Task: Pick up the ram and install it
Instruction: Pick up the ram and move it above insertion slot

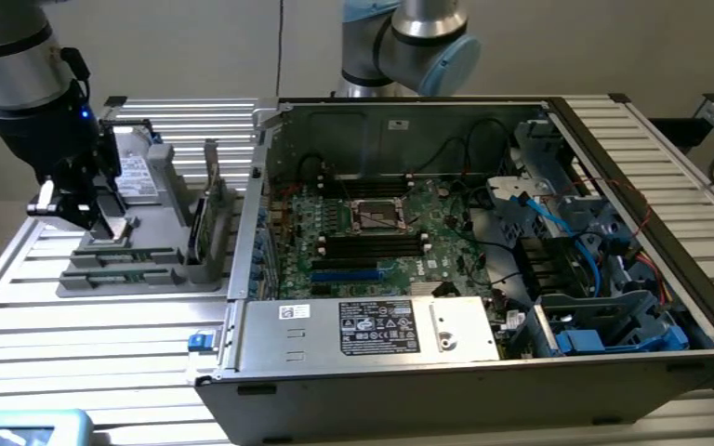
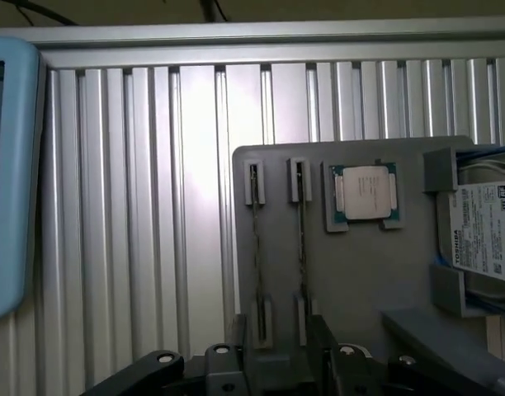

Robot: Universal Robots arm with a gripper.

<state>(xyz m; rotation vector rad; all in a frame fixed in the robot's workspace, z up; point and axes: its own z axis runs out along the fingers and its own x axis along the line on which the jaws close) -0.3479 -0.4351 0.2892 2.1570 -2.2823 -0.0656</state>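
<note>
Two thin ram sticks stand on edge in the slots of a grey parts holder; one ram stick sits beside the other. My gripper hangs just above the end of these slots, open, with dark fingers spread to either side and nothing held. In the exterior view the gripper hovers over the holder at the exterior view's left, beside the open computer case. The motherboard's black memory slots lie inside the case.
On the holder also sit a square silver chip, a labelled hard drive and a larger green card standing upright. A light blue device lies on the slatted metal table. A second arm stands behind the case.
</note>
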